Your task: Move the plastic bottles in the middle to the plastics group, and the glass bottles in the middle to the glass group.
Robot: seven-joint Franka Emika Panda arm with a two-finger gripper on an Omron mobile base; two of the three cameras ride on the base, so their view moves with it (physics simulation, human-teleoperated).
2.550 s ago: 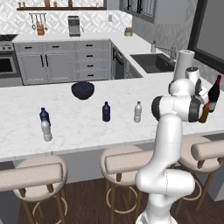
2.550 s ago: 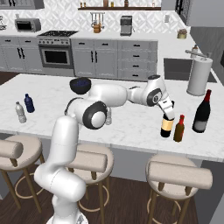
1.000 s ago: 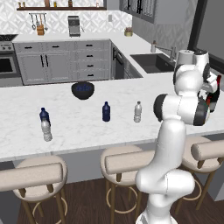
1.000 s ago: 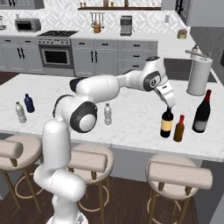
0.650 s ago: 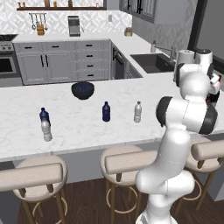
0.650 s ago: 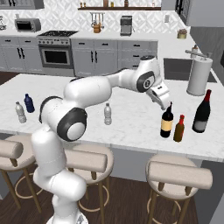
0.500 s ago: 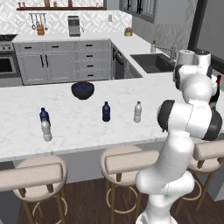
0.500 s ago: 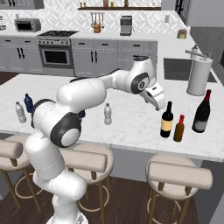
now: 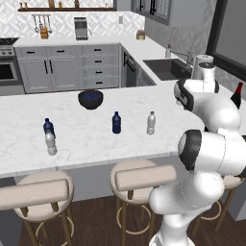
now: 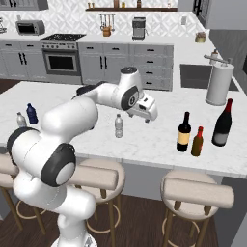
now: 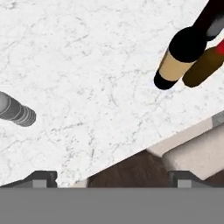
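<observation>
While the black-necked wine bottle (image 10: 183, 131) already stands by the amber bottle (image 10: 197, 142) and red-necked bottle (image 10: 223, 123) at right of the right base frame, the gripper (image 10: 147, 109) hangs spread and empty at centre. Next it should drop squarely over the clear bottle (image 10: 118, 126) just below-left, jaws straddling the body. Left of it stands the dark blue bottle (image 9: 116, 122). Bare marble lies toward the plastics group (image 9: 48, 137) at left, clear of the counter's front edge and the far bowl (image 9: 91, 98).

No text, brand or number can be read anywhere. The tan label on the black-necked wine bottle (image 10: 183, 135), standing at 9 o'clock of the amber bottle (image 10: 197, 142), is blank.
</observation>
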